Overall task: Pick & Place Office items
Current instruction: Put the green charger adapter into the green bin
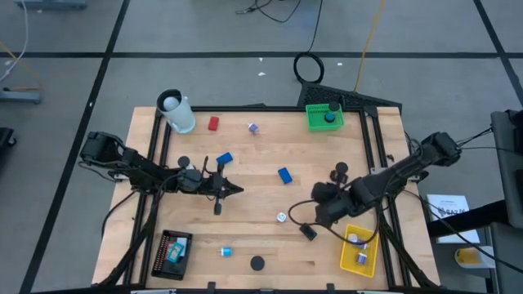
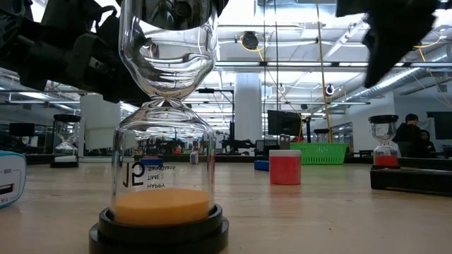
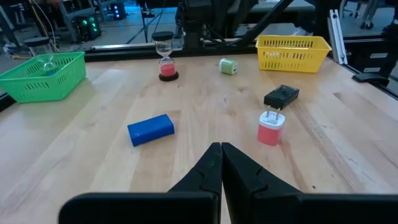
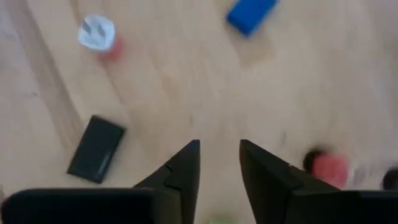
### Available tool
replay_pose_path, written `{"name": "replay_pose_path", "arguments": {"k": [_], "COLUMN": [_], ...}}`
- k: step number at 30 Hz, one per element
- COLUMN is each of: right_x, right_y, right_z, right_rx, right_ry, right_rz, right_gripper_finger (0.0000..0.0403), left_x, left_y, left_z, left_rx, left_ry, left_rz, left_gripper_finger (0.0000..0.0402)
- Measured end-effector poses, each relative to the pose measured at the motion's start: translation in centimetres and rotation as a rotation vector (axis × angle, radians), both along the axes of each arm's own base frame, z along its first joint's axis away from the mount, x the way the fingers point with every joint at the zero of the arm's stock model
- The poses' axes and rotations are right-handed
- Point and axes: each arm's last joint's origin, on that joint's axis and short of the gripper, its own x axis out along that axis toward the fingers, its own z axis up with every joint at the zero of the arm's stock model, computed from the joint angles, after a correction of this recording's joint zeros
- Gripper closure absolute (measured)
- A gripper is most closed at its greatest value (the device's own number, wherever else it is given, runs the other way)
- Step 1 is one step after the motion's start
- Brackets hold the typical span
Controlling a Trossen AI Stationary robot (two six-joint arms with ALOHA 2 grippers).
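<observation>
Small office items lie scattered on the wooden table: a blue block (image 1: 284, 174) (image 3: 150, 129), a second blue block (image 1: 224, 158), a red block (image 1: 213, 123), a red-and-white plug piece (image 1: 281, 217) (image 4: 99, 34) and a black block (image 1: 308, 231) (image 4: 96, 149). My right gripper (image 4: 219, 158) hangs open above bare wood right of centre (image 1: 320, 204), tilted down, with the black block just beside it toward the near edge. My left gripper (image 3: 221, 158) is shut on nothing at the table's left middle (image 1: 233, 189), pointing almost level toward the blue block.
A green tray (image 1: 324, 117) stands at the far right, a yellow tray (image 1: 359, 249) at the near right, a black mesh tray (image 1: 173, 253) at the near left and a white cup (image 1: 176, 110) at the far left. Hourglasses (image 2: 162, 141) (image 1: 341, 170) stand on the table.
</observation>
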Motion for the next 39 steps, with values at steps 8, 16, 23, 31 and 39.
{"name": "replay_pose_path", "arguments": {"k": [8,16,23,31,39], "right_x": [-1.6,-3.5,-4.0,-4.3,-4.6], "right_y": [1.0,0.7,0.7,0.5,0.4], "right_z": [-1.9,-4.7,-7.3,-8.2,-9.5], "right_rx": [0.039,0.035,0.123,0.13,0.168], "right_ry": [0.212,0.312,0.334,0.329,0.323], "right_rz": [-0.292,-0.417,-0.414,-0.41,-0.388], "right_gripper_finger": [0.0222,0.0144,0.0111,0.0122,0.0148], "left_x": [0.0,-0.1,-0.1,0.0,0.0], "left_y": [0.0,0.0,0.0,0.0,0.0], "left_z": [-0.1,-0.3,-0.3,-0.3,-0.3], "left_rx": [-0.018,-0.017,-0.021,-0.021,-0.02], "left_ry": [0.008,0.028,0.03,0.029,0.029], "left_rz": [0.004,0.005,0.007,0.007,0.007], "left_gripper_finger": [0.0396,0.0396,0.0396,0.0396,0.0396]}}
